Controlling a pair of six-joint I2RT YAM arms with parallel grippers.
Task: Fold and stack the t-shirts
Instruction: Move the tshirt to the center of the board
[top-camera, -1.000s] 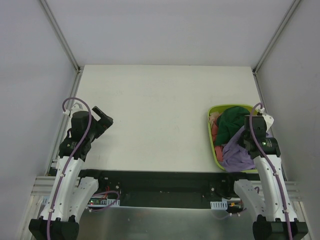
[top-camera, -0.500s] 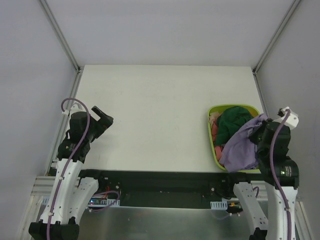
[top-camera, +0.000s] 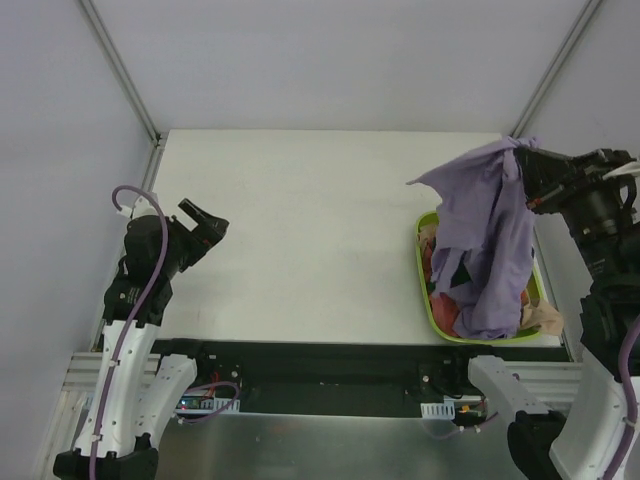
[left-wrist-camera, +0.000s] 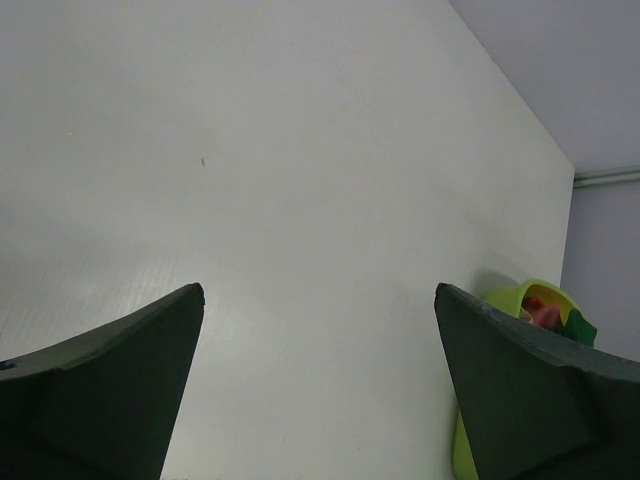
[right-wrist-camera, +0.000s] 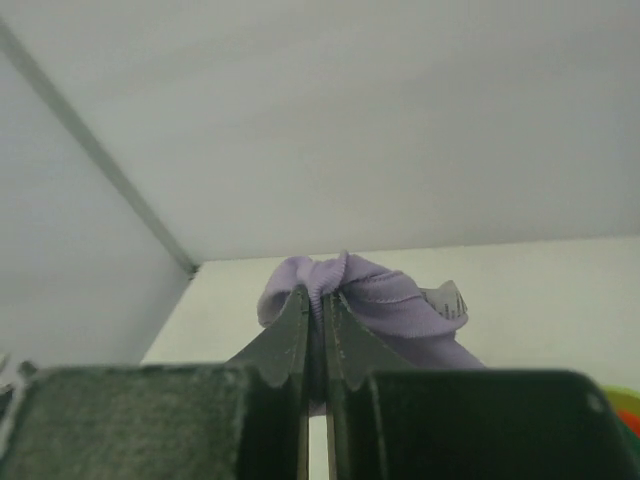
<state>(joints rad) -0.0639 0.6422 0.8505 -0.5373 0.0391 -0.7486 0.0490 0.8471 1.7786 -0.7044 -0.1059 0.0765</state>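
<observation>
right gripper (right-wrist-camera: 320, 300) pinched shut on bunched edge of lavender t-shirt (top-camera: 488, 240) hanging limp over basket (top-camera: 424, 290); light, floppy, so left gripper (top-camera: 207, 222) (wide open, empty) should grab a free corner

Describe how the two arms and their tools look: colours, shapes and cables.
The left arm and right arm have white lower segments and black upper joints. A thin purple cable runs along each. The left tool and the right tool each have two dark wedge-shaped fingers tapering to points.
</observation>
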